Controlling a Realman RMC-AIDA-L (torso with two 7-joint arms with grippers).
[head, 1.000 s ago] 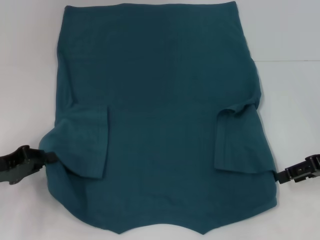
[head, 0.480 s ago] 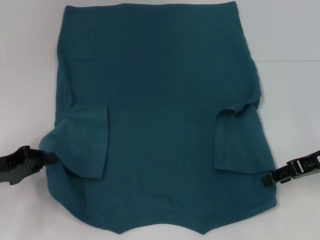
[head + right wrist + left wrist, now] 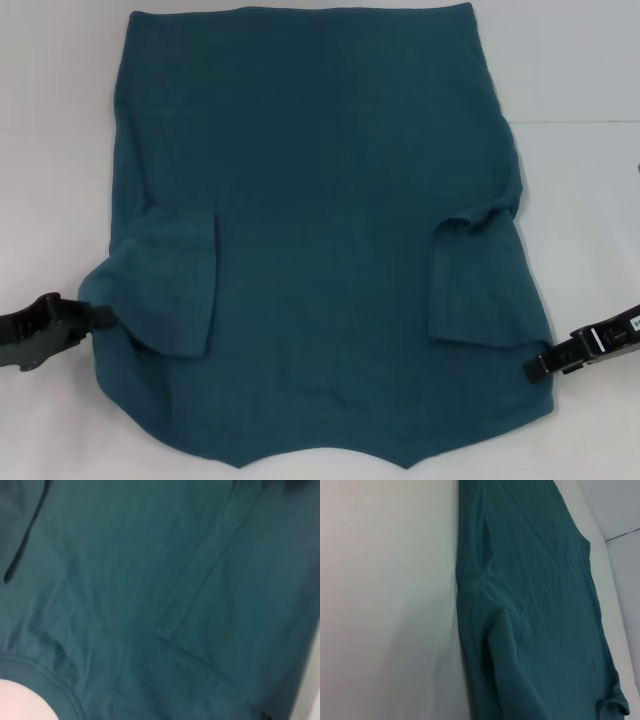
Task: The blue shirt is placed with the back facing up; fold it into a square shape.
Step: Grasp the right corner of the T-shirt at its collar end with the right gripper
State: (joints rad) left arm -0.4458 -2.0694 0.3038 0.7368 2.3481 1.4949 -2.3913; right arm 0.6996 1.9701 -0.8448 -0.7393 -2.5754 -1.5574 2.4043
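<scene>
Blue shirt (image 3: 320, 200) lies flat, plain-backed; both sleeves folded inward.

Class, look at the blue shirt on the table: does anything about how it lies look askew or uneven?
Yes. The blue shirt has both sleeves folded inward, but unevenly: the right sleeve bunches at its top, and the left edge bulges by the left gripper.

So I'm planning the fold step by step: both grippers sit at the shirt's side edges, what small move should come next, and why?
Probably shut the right gripper on the cloth. The left gripper and right gripper each touch a side edge of the blue shirt, whose sleeves are already folded in, so pinching comes before lifting.
</scene>
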